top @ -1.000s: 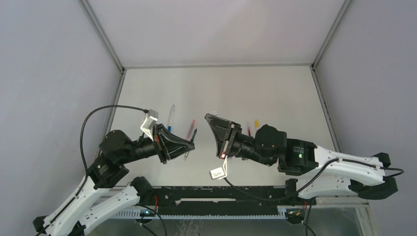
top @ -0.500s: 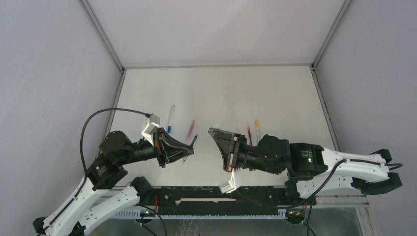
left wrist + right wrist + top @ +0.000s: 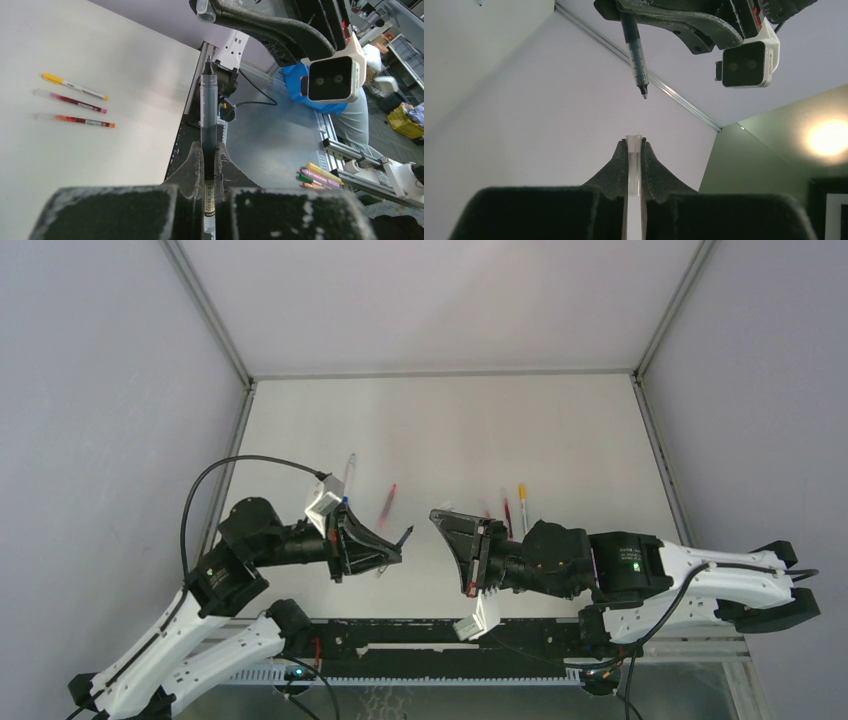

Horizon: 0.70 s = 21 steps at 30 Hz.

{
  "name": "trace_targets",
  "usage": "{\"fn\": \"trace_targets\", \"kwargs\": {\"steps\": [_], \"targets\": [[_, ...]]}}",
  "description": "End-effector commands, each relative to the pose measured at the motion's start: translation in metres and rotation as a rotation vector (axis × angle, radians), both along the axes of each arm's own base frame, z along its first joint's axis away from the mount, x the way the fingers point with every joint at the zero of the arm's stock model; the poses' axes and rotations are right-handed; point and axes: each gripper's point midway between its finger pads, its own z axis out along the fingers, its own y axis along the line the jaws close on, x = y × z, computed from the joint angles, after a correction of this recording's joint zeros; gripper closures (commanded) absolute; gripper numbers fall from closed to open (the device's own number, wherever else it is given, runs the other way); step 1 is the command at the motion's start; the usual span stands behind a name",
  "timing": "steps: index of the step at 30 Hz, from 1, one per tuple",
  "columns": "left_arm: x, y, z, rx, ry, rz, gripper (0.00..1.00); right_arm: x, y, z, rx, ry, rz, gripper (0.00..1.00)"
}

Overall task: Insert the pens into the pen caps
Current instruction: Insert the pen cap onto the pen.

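My left gripper (image 3: 396, 552) is shut on a black pen (image 3: 208, 115), which sticks out from between the fingers with its bare tip forward. My right gripper (image 3: 436, 516) faces it, shut on a clear pen cap (image 3: 634, 160) with the open mouth outward. In the right wrist view the black pen (image 3: 635, 55) hangs above the cap, tip apart from the mouth and slightly to its right. In the left wrist view the pen cap (image 3: 202, 6) shows at the top edge in the right gripper. Both grippers are held above the table.
More pens lie on the white table (image 3: 450, 430): a blue-ended one (image 3: 348, 472), a red one (image 3: 388, 502), another red one (image 3: 507, 512) and a yellow-ended one (image 3: 522, 498). Coloured markers (image 3: 320, 176) lie off the table near the rail.
Both grippers have drifted toward the near edge and slightly right, still facing each other. The pen and the cap stay held.
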Motion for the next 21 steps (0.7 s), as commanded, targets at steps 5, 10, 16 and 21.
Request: {"fn": "trace_targets", "kwargs": {"steps": [5, 10, 16, 21], "targets": [[-0.008, 0.000, 0.022, -0.023, -0.057, -0.060, 1.00, -0.007, 0.004, 0.033, -0.030, -0.236, 0.078, 1.00], [-0.007, 0.001, 0.021, -0.011, -0.067, -0.049, 1.00, -0.011, 0.009, 0.027, -0.049, -0.225, 0.101, 1.00], [-0.004, 0.001, 0.019, 0.000, -0.073, -0.040, 1.00, -0.013, 0.015, 0.014, -0.094, -0.219, 0.115, 1.00], [-0.004, 0.001, 0.017, 0.012, -0.075, -0.042, 1.00, -0.015, 0.018, 0.012, -0.099, -0.218, 0.128, 1.00]]}}
